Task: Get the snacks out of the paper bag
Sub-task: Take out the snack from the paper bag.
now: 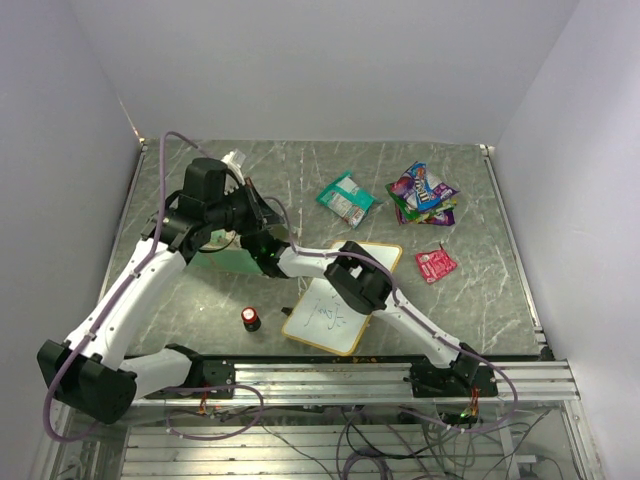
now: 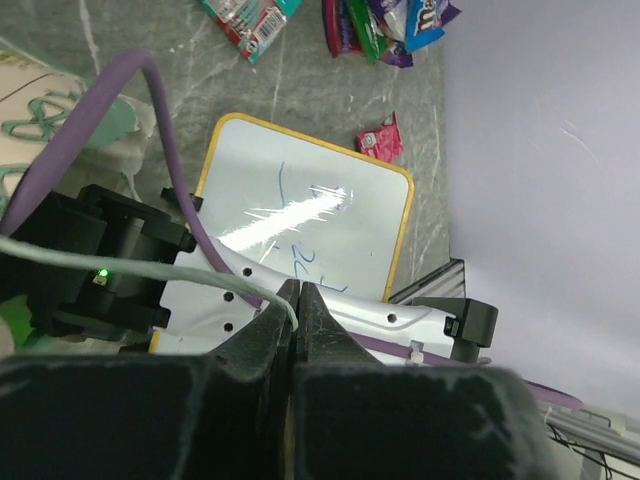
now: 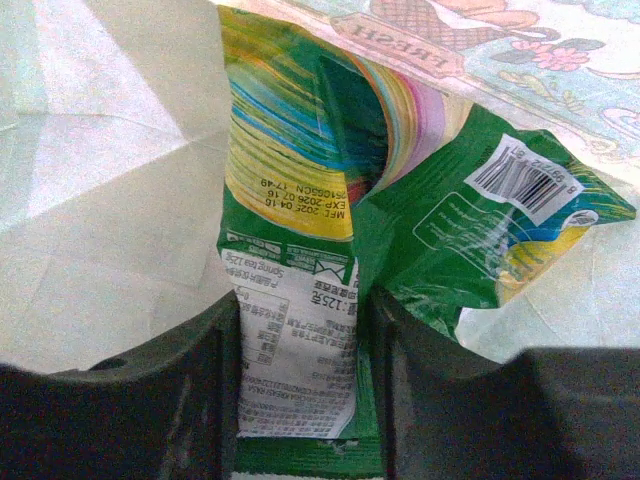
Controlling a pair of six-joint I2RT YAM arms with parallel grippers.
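At the far left of the table (image 1: 490,310), the paper bag (image 1: 225,262) lies under both arms, with only a strip of its green side showing from above. The left gripper (image 2: 296,300) is pinched tight on a thin white string handle (image 2: 150,270) of the bag. The right gripper (image 3: 300,305) is inside the bag's cream lining at part width, and a green packet (image 3: 285,170) fills the gap with a finger against each edge. A second green packet (image 3: 480,240) lies just right of it in the bag. Out on the table, to the far right, are a green-and-white packet (image 1: 346,198) and a multicoloured pile (image 1: 424,194), with a pink-red packet (image 1: 436,264) nearer. A whiteboard (image 1: 325,320) lies near the middle, with a red-capped cylinder (image 1: 250,318) to its left.
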